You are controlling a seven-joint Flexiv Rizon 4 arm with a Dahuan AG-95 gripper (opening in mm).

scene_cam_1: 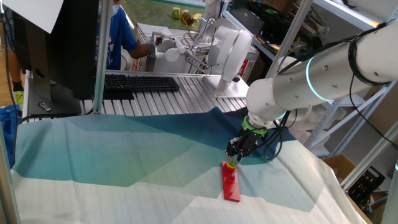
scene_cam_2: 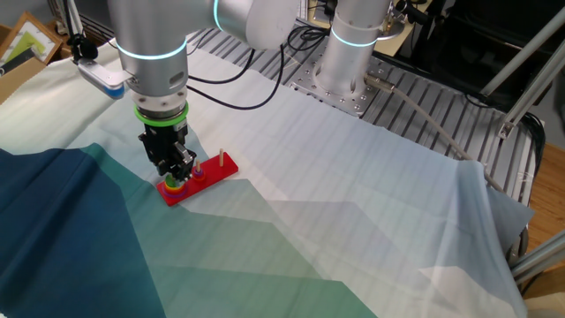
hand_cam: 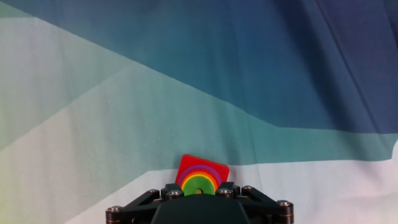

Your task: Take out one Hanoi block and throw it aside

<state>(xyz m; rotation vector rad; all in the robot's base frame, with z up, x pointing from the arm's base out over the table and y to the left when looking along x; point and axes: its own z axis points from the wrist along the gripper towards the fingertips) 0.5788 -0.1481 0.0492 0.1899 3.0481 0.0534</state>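
Note:
The Hanoi block (hand_cam: 198, 184) is a small bright green ring on top of a rainbow stack of rings, at one end of the long red base (hand_cam: 203, 163). My gripper (hand_cam: 199, 190) is down over that stack, and its two black fingers press against the green ring's sides. In one fixed view the gripper (scene_cam_1: 234, 158) stands at the far end of the red base (scene_cam_1: 232, 188). In the other fixed view the gripper (scene_cam_2: 177, 173) covers the stack, with a sliver of the green ring (scene_cam_2: 176, 184) below it. The red base (scene_cam_2: 222, 167) carries one bare peg.
A blue, teal and white cloth (scene_cam_1: 124, 155) covers the table. A keyboard (scene_cam_1: 140, 82) and a monitor (scene_cam_1: 59, 43) stand at the back, and a person in blue (scene_cam_1: 121, 37) sits behind them. A metal frame post (scene_cam_2: 530, 62) stands at the right.

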